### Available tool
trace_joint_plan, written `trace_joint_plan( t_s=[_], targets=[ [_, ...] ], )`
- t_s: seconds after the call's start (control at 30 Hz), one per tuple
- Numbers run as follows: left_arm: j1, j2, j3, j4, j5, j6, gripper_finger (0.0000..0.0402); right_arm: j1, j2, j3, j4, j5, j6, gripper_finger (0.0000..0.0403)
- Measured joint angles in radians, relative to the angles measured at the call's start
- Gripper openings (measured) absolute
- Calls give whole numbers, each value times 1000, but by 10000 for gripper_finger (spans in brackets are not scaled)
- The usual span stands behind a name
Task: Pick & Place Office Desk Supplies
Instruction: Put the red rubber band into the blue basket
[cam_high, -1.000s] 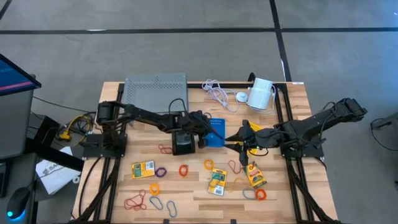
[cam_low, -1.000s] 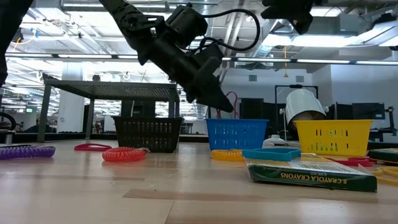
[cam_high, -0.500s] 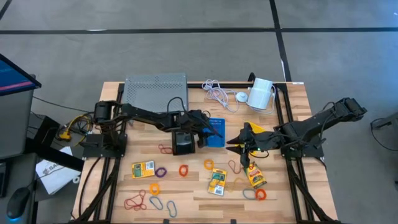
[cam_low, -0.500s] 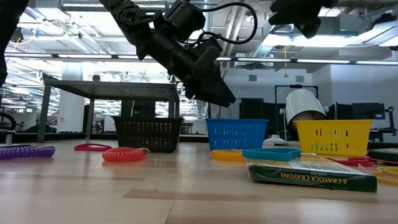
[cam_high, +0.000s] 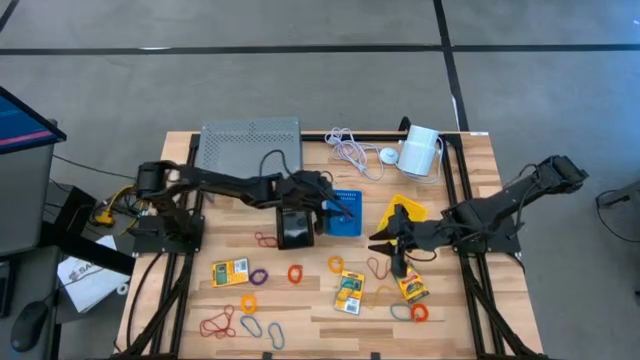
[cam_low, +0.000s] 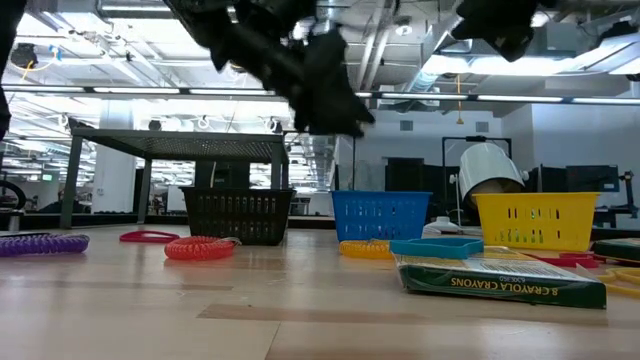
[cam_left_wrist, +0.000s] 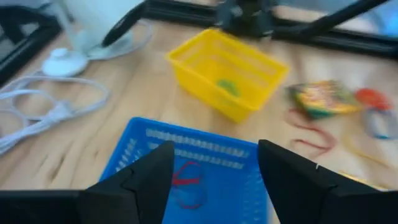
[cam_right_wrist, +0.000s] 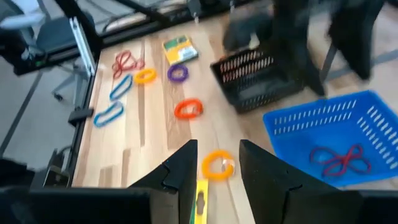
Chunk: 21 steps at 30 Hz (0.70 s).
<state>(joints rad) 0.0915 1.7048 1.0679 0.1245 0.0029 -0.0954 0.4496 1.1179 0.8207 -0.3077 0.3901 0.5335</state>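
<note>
Your left gripper (cam_left_wrist: 211, 180) hangs partly open over the blue bin (cam_left_wrist: 186, 168), 1 red loop (cam_left_wrist: 186, 183) inside.

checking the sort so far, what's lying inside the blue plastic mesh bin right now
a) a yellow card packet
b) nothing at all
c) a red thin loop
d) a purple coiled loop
c, a red thin loop lies on the floor of the blue plastic mesh bin, seen from both wrist views.

Bright overhead light; wrist views blurred, probably motion; low view backlit.
</note>
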Motion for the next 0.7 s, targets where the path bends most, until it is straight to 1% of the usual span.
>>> trace_joint_plan(
  t_s=[0.07, 0.13, 0.2, 0.4, 0.47, 0.5, 0.6, 0.67, 0.7],
  targets=[
    [-7, -60, -4, -47, 50, -22, 227, 14, 0, 0, -11, 0, 0, 115],
    [-20, -137, -38, -81, 76, -58, 227, 22, 3, 0, -11, 0, 0, 115],
    [-44, -214, -102, -32, 71, -89, 227, 29, 16, 1, -13, 0, 0, 115],
    [-129, -462, -385, 275, -1, -155, 227, 33, 69, 1, -71, -29, 28, 115],
    [-152, -524, -464, 407, -48, -157, 227, 21, 86, 1, -78, -42, 36, 115],
    [-170, -556, -515, 446, -82, -157, 227, 16, 97, 1, -87, -56, 37, 115],
    [-200, -612, -603, 560, -162, -150, 227, -8, 137, 2, -96, -97, 49, 115],
    [-207, -628, -630, 615, -184, -148, 227, -22, 174, 29, -110, -138, 54, 115],
    [-216, -635, -648, 616, -192, -149, 227, -27, 193, 45, -137, -156, 54, 115]
  ],
)
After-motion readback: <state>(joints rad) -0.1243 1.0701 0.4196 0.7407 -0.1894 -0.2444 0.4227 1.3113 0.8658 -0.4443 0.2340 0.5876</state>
